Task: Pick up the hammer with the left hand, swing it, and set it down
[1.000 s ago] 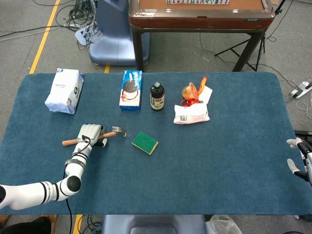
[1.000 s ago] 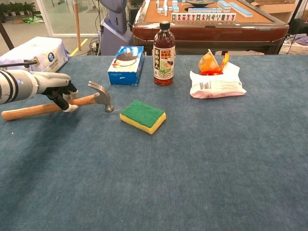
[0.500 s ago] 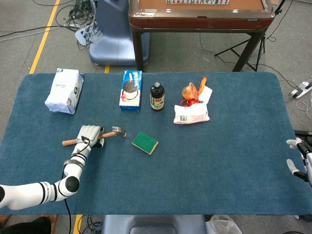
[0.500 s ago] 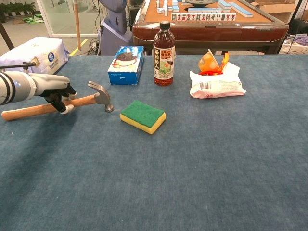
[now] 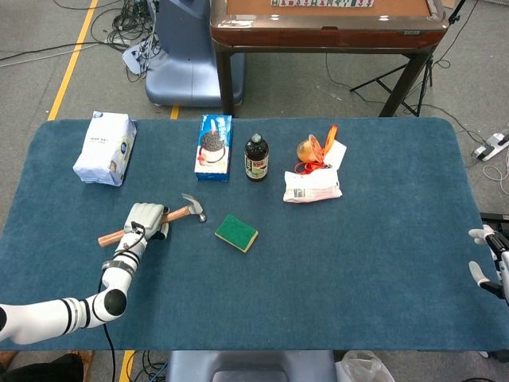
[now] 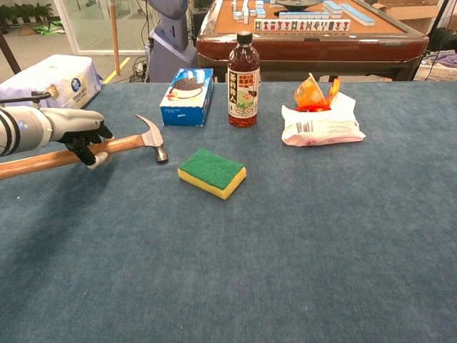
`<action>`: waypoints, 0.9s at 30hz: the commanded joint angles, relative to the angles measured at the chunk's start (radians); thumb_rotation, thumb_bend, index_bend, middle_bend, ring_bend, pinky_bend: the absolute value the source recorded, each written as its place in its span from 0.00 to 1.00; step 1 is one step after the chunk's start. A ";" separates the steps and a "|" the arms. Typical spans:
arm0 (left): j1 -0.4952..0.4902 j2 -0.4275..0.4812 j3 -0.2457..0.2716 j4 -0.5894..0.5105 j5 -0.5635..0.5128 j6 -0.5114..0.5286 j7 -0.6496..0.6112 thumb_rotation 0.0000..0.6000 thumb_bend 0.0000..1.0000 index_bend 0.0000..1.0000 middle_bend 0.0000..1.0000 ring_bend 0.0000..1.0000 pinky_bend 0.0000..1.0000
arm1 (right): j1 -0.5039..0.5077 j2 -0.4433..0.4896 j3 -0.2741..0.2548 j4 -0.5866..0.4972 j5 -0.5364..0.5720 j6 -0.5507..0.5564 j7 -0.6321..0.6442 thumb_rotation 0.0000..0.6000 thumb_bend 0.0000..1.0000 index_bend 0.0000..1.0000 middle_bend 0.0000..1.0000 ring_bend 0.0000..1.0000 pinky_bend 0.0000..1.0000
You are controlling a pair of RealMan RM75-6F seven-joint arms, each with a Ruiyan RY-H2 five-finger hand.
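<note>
A hammer (image 5: 193, 208) (image 6: 151, 137) with a wooden handle and a steel head is at the table's left. My left hand (image 5: 146, 220) (image 6: 80, 133) grips the handle near its middle, fingers wrapped around it. The head end rests on the blue cloth. My right hand (image 5: 491, 256) shows only at the far right edge of the head view, off the table, with nothing in it; its fingers are partly cut off.
A green and yellow sponge (image 5: 236, 231) (image 6: 212, 172) lies just right of the hammer head. Behind stand a blue biscuit box (image 5: 214, 146), a dark bottle (image 5: 256, 158) and a white bag with an orange item (image 5: 313, 185). A white packet (image 5: 105, 148) lies far left.
The left hand has closed around the handle; the head has swung slightly away from me.
</note>
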 commanded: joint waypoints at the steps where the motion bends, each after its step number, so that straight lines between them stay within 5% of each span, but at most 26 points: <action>1: 0.015 -0.001 -0.008 0.019 0.048 -0.021 -0.046 1.00 0.55 0.56 0.61 0.51 0.39 | -0.002 0.003 0.001 -0.007 0.001 0.003 -0.006 1.00 0.32 0.32 0.39 0.31 0.37; 11: 0.094 0.021 -0.049 0.074 0.446 -0.082 -0.351 1.00 0.59 0.69 0.80 0.72 0.81 | -0.006 0.013 0.003 -0.038 0.009 0.006 -0.032 1.00 0.32 0.32 0.39 0.31 0.37; 18: 0.145 -0.012 -0.050 0.192 0.811 0.031 -0.694 1.00 0.59 0.78 0.92 0.83 0.93 | -0.002 0.018 0.006 -0.058 0.011 0.001 -0.051 1.00 0.32 0.32 0.39 0.31 0.37; 27: 0.144 -0.030 0.012 0.318 1.090 0.172 -1.000 1.00 0.59 0.83 0.99 0.90 0.97 | 0.002 0.021 0.007 -0.079 0.012 -0.003 -0.071 1.00 0.32 0.32 0.39 0.31 0.37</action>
